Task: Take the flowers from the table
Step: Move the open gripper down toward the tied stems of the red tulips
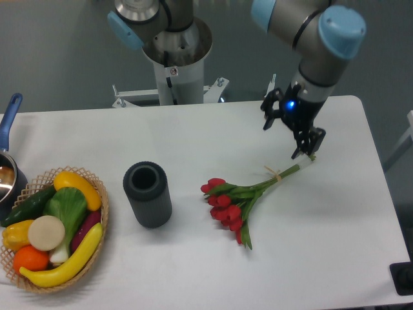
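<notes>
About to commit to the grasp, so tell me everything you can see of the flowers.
The flowers are a small bunch of red tulip buds with green stems and leaves, tied with pale string near the stem end. They lie flat on the white table, buds toward the dark cylinder, stems running up-right. The gripper is at the stem tips; whether it is touching them is unclear.

No text, brand, number or sign can be read anywhere. The arm's base column [173,70] carries a small dark mark with a red spot, possibly a label, too small to make out.
</notes>
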Robot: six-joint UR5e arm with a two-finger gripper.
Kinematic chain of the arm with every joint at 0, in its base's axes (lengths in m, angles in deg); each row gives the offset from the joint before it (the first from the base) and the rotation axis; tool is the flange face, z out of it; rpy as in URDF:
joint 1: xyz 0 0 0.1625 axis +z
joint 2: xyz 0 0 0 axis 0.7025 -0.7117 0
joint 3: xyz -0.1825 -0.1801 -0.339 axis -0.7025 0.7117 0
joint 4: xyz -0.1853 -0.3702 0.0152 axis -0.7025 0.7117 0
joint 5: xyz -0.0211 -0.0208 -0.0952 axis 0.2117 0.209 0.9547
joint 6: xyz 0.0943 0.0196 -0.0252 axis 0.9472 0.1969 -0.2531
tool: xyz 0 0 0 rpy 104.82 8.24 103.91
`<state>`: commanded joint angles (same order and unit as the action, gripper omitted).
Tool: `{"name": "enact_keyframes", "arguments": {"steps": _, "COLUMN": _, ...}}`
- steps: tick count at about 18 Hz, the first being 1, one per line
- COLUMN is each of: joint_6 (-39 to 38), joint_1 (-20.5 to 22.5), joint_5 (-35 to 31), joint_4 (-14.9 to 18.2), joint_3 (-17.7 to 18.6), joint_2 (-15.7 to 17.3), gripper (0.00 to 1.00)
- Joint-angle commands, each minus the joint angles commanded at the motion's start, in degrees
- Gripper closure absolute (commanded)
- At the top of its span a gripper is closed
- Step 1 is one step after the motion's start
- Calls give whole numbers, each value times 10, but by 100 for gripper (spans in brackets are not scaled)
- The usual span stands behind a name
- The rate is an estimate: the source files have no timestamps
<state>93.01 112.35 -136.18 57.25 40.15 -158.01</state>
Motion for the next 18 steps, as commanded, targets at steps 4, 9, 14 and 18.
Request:
{"name": "enact_keyframes", "arguments": {"steps": 4, "joint_6": -9, "joint_1": -11, "joint_5": -1, "joint_4": -7, "joint_3": -3, "joint_2": -30, "gripper": 0}}
{"name": "enact_keyframes", "arguments": {"steps": 9, "joint_6": -24, "joint_1": -23, "joint_5": -2, "joint_4": -44, "joint_3": 12, "joint_2": -51, "gripper": 0}}
{"name": "enact_keyframes", "arguments": {"steps": 14, "joint_6": -43, "joint_1": -29, "joint_5": -2, "joint_4": -51, "joint_3": 9, "joint_2": -74, "gripper": 0}}
{"name": "enact_keyframes", "arguments": {"steps": 18, "joint_6": -55, "joint_1": -30, "joint_5": -3, "joint_4": -59, "joint_3": 22, "joint_2": -91, "gripper": 0}}
